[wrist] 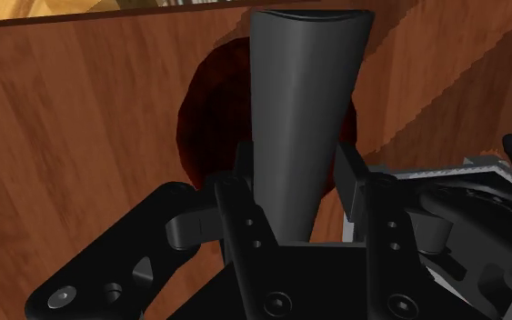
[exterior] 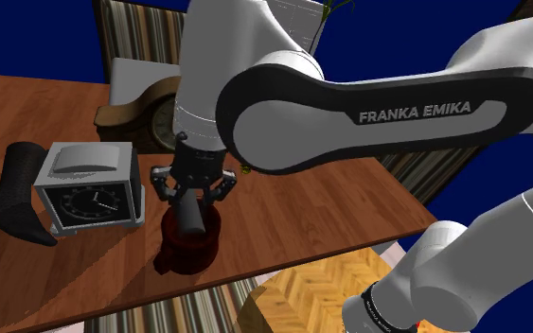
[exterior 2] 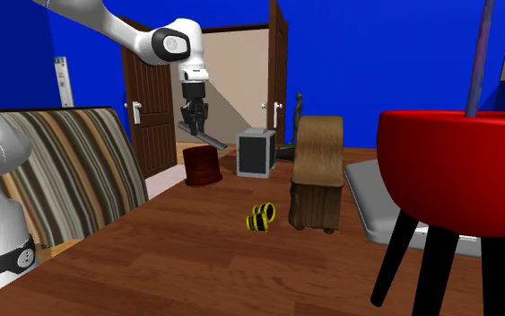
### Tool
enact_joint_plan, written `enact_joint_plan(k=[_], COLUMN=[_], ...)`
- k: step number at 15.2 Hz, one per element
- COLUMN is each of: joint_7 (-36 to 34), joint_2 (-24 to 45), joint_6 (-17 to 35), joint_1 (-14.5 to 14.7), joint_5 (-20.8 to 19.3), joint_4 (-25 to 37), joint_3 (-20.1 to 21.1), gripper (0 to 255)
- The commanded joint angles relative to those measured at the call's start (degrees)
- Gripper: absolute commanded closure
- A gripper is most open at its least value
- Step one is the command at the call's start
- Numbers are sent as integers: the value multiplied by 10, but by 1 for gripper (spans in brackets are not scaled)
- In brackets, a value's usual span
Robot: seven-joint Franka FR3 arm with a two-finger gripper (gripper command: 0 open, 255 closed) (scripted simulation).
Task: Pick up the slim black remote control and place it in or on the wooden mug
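One dark grey remote [wrist: 304,82], clamped in the tool [wrist: 296,173], hangs above one reddish-brown mug [exterior: 193,251] beside one square clock [exterior: 89,194].

Probably a home: striped sofa [exterior 2: 66,175], wooden door [exterior 2: 154,117].

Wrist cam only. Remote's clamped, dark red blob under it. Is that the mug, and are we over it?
Observer: Yes. In the shoulder view the remote hangs from the gripper, its lower end over the dark red mug.
Operator: Hanging straight?
Observer: No. The second exterior view shows it tilted, not vertical.
Operator: Other clutter?
Observer: A wooden mantel clock stands farther back on the table, clear of the mug.
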State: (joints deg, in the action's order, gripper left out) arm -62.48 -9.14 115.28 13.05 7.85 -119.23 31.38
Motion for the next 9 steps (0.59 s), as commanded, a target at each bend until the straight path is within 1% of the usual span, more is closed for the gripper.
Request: enact_joint_plan(k=[1,9], joint_7=[-2,-7], joint_2=[2,24], joint_6=[15,80], joint_1=[2,3], joint_5=[0,-8], joint_4=[-13,-59], joint_3=[3,9], gripper=[255,255])
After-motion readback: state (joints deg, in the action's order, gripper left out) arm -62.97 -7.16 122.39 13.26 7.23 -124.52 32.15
